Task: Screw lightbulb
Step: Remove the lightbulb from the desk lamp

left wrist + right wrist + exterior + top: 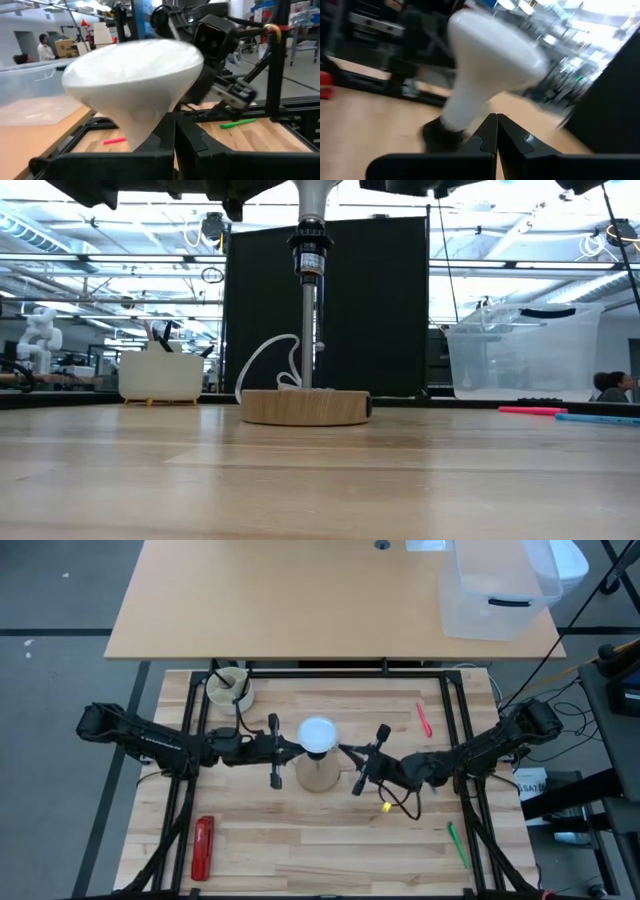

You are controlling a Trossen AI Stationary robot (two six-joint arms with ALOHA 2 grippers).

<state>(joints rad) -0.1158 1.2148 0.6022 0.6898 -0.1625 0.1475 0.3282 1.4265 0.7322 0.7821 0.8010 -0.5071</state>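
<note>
Two dark arms reach in over the pale wooden slatted worktop (300, 840) and meet near its centre. The left tool (291, 748) comes in from 9 o'clock and the right tool (345, 752) from 3 o'clock, each with its fingers pressed together and nothing between them. Both tips end just beside the small white mushroom-shaped lightbulb (318, 734) with its round frosted dome, one on each side; whether either tip touches it cannot be told.

From table height, the lightbulb's neck (311, 198) stands upright in the black socket (310, 248) atop a thin metal post (309, 330), which rises from a round wooden disc base (305, 406) near the worktop's centre. A white cord (270, 362) loops down to the base.

The left wrist view shows the dome (134, 75) close ahead of the shut fingers (162, 137), with the other arm behind it. The right wrist view shows the bulb (492, 65) tapering to the dark socket (437, 136).

Toward 11 o'clock stands a cream tool holder (229, 688). A red flat tool (203, 847) lies at 7 o'clock, a pink marker (423, 719) at 2 o'clock, and a green marker (457, 844) at 5 o'clock.
</note>
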